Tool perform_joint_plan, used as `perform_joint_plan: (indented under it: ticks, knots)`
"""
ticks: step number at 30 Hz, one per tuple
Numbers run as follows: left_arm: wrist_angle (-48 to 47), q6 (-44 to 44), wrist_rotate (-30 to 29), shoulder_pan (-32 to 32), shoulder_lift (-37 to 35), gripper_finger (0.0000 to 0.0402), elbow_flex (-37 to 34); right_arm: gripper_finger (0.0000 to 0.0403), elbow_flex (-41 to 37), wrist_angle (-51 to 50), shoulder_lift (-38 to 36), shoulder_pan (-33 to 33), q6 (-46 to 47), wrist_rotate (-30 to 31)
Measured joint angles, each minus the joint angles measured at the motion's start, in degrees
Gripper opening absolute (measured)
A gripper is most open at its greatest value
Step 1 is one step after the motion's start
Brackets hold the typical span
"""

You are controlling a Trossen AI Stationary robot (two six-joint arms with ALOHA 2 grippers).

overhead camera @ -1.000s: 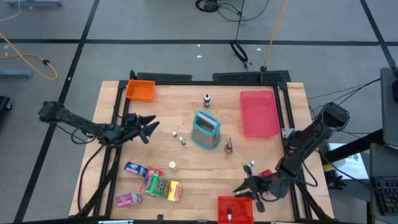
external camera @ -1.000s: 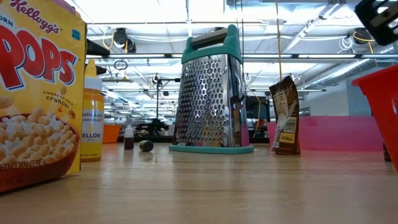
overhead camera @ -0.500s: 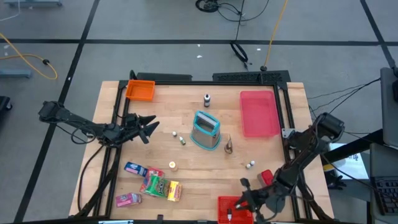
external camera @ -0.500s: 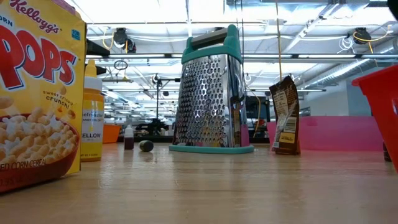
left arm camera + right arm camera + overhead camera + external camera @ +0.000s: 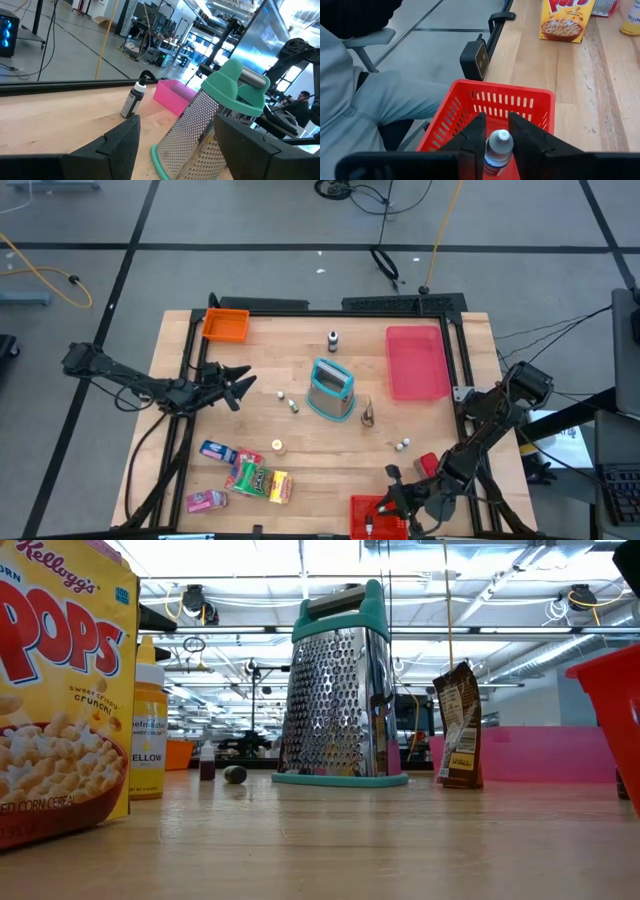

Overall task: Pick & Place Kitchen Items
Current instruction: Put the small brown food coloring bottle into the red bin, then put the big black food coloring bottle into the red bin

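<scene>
While the small white-capped bottle [image 5: 497, 152] is sitting between the fingers [image 5: 470, 142] of the right gripper [image 5: 392, 505], I am seeing it hanging directly over the red basket [image 5: 465, 107] at the table's near edge. The fingers are lying close along both sides of the bottle, though I cannot tell whether they are gripping it or just letting go. Beyond the basket, a cereal box [image 5: 566, 19] is standing on the wooden table [image 5: 300, 442]. A person's leg in light blue jeans is showing beside the basket, off the table.

Farther out, I am watching the left gripper [image 5: 243, 385] waiting with its fingers spread apart, pointing toward the teal-handled grater [image 5: 331, 389]. A dark bottle [image 5: 133, 100] and the pink tray [image 5: 416, 362] are standing behind the grater.
</scene>
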Motion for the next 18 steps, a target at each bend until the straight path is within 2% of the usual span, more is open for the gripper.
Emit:
perform_joint_plan:
  ticks: [18]
  knots:
    - [-0.13,0.03,-0.01,0.00,0.00,0.0255,0.00,0.0086,0.00,0.23,0.00,-0.39,-0.04,0.02]
